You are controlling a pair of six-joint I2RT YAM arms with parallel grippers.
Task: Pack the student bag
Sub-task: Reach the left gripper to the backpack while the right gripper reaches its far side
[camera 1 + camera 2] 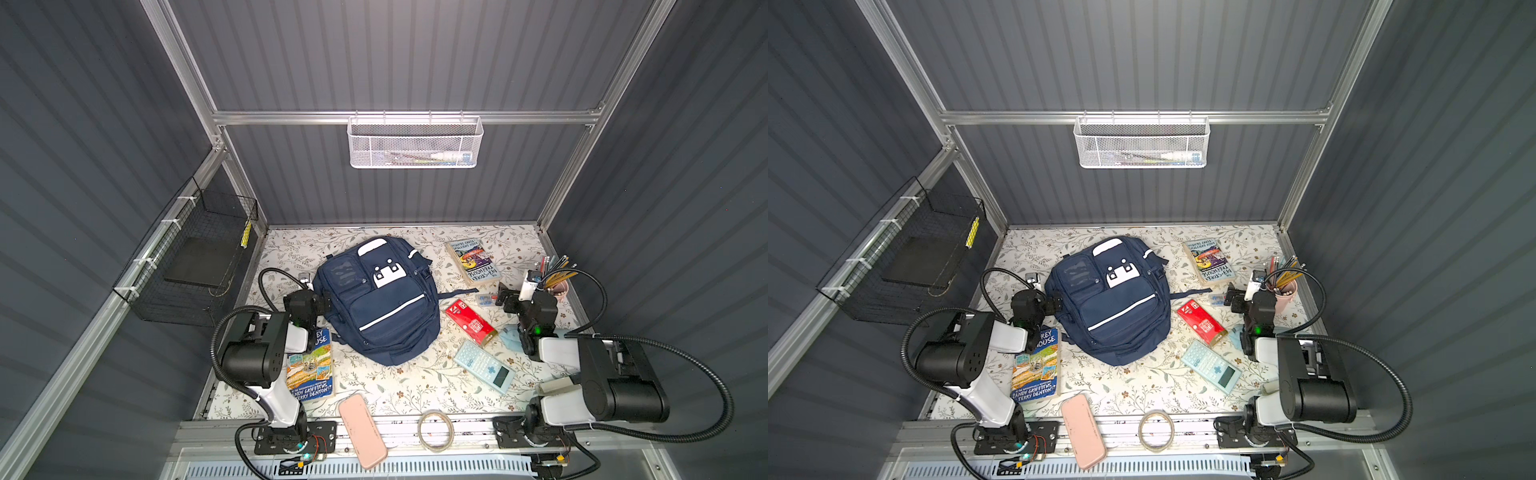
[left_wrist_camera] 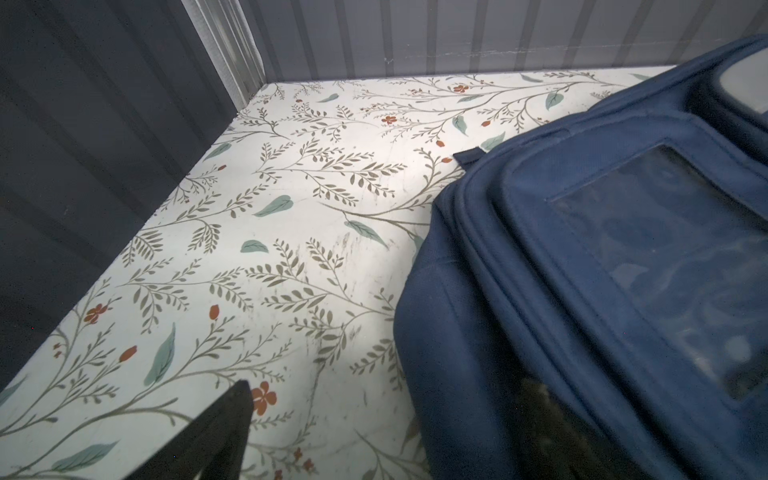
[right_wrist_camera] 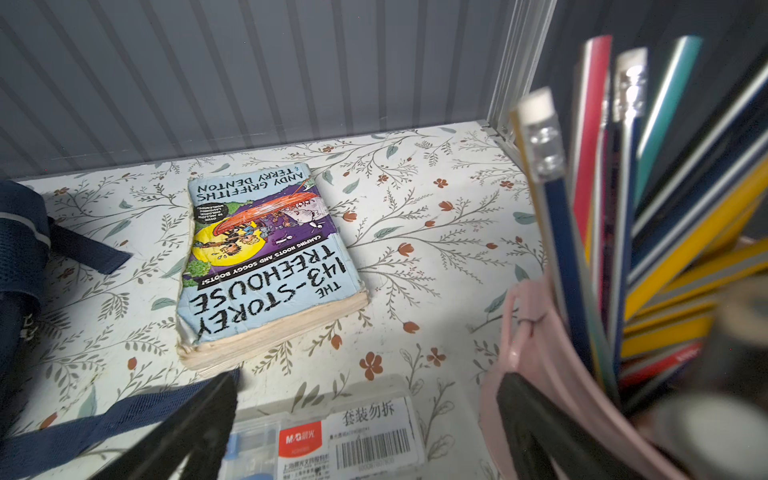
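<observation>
The student bag (image 1: 382,303) (image 1: 1113,303), navy with white stripes and patches, lies front up in the middle of the floral table in both top views. My left gripper (image 1: 322,303) (image 2: 382,424) is open at the bag's left side, one finger over the table and the other at the bag's edge (image 2: 582,291). My right gripper (image 1: 505,297) (image 3: 365,415) is open to the right of the bag, low over a small clear plastic box (image 3: 332,436) with a barcode label. Nothing is held by either one.
Round the bag lie a Treehouse book (image 1: 473,262) (image 3: 266,257), another book (image 1: 311,370) partly under the left arm, a red box (image 1: 469,322), a pale blue calculator (image 1: 484,365), a pink case (image 1: 361,430) and a tape roll (image 1: 435,430). A pink pencil cup (image 1: 557,286) stands beside the right gripper.
</observation>
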